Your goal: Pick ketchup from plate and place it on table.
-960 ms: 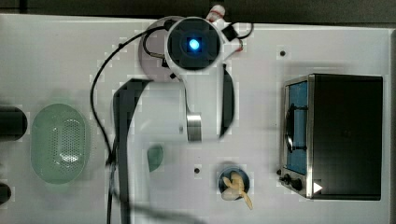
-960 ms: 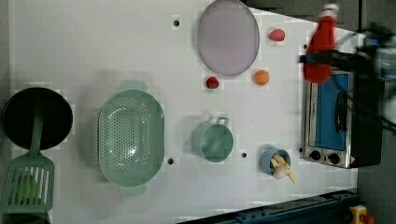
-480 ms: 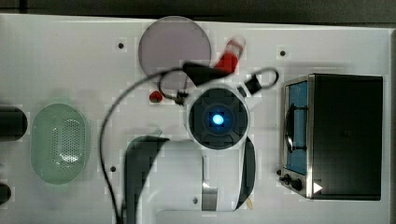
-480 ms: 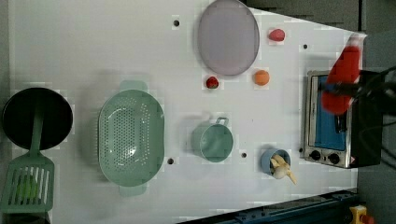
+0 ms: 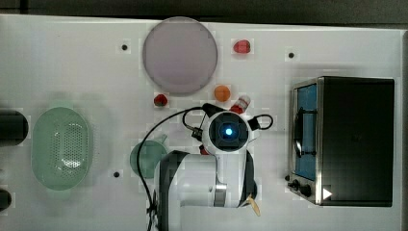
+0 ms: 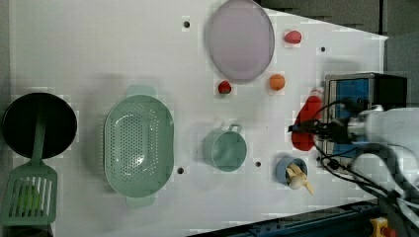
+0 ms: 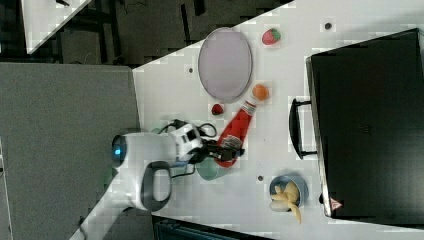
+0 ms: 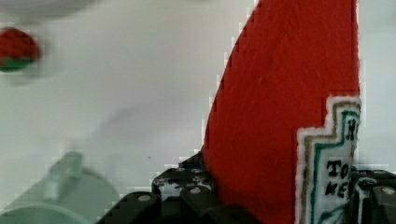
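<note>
The ketchup [image 7: 235,127] is held clamped in the gripper [image 7: 227,152] clear of the plate [image 7: 225,64], so lowering onto bare table [image 6: 99,49] and release are called for.

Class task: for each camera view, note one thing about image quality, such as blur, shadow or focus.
Wrist view: the ketchup is sharp enough to read label letters, while the red lump behind is blurred. Left view: a soft shadow lies beside the green basket. Top view: a blue light glows on the arm.
</note>
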### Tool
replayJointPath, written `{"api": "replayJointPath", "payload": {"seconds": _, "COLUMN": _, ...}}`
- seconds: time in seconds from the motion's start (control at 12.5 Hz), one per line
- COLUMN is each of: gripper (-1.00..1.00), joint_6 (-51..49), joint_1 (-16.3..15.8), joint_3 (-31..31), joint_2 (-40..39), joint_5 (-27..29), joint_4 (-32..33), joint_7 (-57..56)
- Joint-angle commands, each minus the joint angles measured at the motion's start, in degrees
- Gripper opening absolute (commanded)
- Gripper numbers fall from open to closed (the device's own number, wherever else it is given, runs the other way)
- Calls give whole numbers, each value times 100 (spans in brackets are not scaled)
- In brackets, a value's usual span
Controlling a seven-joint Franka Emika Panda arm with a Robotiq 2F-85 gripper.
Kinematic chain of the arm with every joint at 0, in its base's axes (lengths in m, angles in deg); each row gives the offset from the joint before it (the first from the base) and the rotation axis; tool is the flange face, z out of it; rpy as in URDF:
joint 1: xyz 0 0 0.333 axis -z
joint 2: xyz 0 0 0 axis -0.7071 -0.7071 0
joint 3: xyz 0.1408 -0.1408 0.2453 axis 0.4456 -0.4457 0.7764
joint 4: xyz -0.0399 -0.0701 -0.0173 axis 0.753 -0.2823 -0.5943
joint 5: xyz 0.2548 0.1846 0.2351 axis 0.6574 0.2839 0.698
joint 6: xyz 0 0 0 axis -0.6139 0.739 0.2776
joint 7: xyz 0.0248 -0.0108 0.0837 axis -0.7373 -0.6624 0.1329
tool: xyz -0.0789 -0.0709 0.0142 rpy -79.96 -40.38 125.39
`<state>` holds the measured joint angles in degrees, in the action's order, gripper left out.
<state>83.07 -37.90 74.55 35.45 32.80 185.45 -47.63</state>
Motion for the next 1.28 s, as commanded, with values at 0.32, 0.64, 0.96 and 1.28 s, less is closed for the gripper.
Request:
{"api": "replayJointPath", "payload": {"seconds": 0.32, "gripper": 36, "joint_6": 1291, "joint_1": -45, "joint_3": -59, "joint_2": -829, "joint_5": 52, "joint_4": -112, "joint_7": 313}}
{"api": "replayJointPath", "payload": {"seconds": 0.64, "gripper": 100, "joint_6": 1383, "joint_1": -55, "joint_3": 2, "joint_2": -777, "joint_5": 52, "joint_4": -117, "joint_7": 315}}
{"api": "replayJointPath", "payload": {"seconds": 0.96, "gripper": 100, "joint_6": 274, "joint_1": -56, "joint_3": 88, "joint_2": -47, "joint_5": 77, "joint_4": -586, "joint_7": 1092}}
{"api": "replayJointPath", "payload": {"seconds": 1.28, "gripper": 100, "joint_6": -1351, "joint_1": -62, "joint_3": 244, "joint_2": 849, "joint_5": 85, "joint_4": -1687, "joint_7": 2153}}
